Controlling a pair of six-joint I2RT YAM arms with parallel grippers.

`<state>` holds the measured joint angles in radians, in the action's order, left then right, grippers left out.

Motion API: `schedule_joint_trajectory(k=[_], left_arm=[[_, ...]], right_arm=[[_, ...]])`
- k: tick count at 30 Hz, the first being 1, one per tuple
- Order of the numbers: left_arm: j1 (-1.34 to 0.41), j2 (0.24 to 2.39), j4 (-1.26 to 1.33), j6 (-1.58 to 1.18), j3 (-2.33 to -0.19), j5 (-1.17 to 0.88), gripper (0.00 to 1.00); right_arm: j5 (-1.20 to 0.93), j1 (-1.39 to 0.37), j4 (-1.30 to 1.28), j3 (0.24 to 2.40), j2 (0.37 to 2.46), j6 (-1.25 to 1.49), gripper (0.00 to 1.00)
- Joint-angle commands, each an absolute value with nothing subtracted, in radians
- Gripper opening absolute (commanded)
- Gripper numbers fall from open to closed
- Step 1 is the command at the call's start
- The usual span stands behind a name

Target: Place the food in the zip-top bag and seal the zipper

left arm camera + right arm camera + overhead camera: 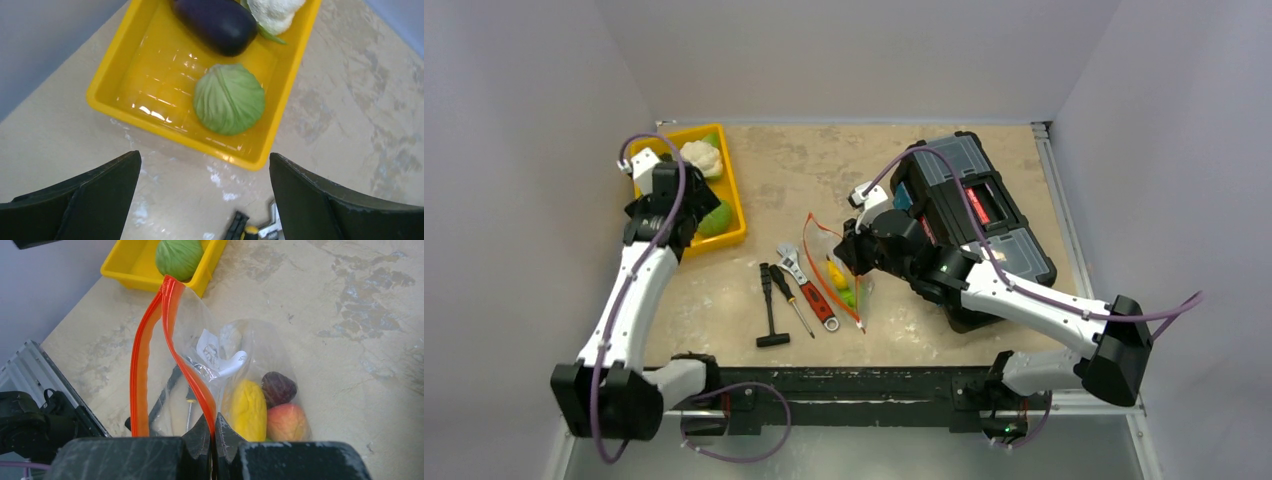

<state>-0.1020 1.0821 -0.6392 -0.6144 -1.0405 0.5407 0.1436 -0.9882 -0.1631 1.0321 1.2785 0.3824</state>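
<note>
The zip-top bag, at the centre of the top view, is judged light, limp and slippery, so grip the stiffer zipper, which the right gripper pinches, while the left gripper is spread wide.

Looking past my left gripper, a yellow tray sits straight ahead of it on the table. The cabbage is in the tray's near end, closest to the gripper. The cauliflower is at the far end, cut off by the frame.

Now my right gripper. From above, three hand tools lie in a row just to its left: the wrench nearest, then the screwdriver, then a black T-handle furthest out. A black toolbox sits close on the gripper's other side, with a red patch on its lid. On that wrist camera, tray and cabbage are well ahead.
</note>
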Motion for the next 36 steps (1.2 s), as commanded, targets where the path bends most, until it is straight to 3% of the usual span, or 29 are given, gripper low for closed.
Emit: schedule_joint_trajectory(k=[1, 7, 12, 19, 32, 36], left_arm=[[0.1, 1.244, -0.533, -0.871, -1.129, 0.278, 1.0], [0.27, 1.45, -0.404, -1.021, -1.18, 0.056, 1.0], [0.313, 1.575, -0.398, -1.058, -1.272, 0.086, 1.0], [0.364, 1.728, -0.218, -1.367, -1.225, 0.008, 1.0], [0.367, 1.979, -0.177, -1.454, -1.345, -0.013, 1.0], [0.367, 1.997, -0.134, -1.459, -1.335, -0.03, 0.92]], right_arm=[[0.144, -0.992, -0.102, 1.074, 1.285, 0.338, 0.0], [0.131, -0.986, -0.08, 1.058, 1.292, 0.317, 0.0], [0.099, -0.972, -0.066, 1.054, 1.292, 0.321, 0.0], [0.055, -0.963, -0.033, 1.049, 1.296, 0.342, 0.0], [0.066, -0.949, -0.045, 1.035, 1.288, 0.343, 0.0], [0.06, -0.948, -0.052, 1.048, 1.296, 0.345, 0.0]])
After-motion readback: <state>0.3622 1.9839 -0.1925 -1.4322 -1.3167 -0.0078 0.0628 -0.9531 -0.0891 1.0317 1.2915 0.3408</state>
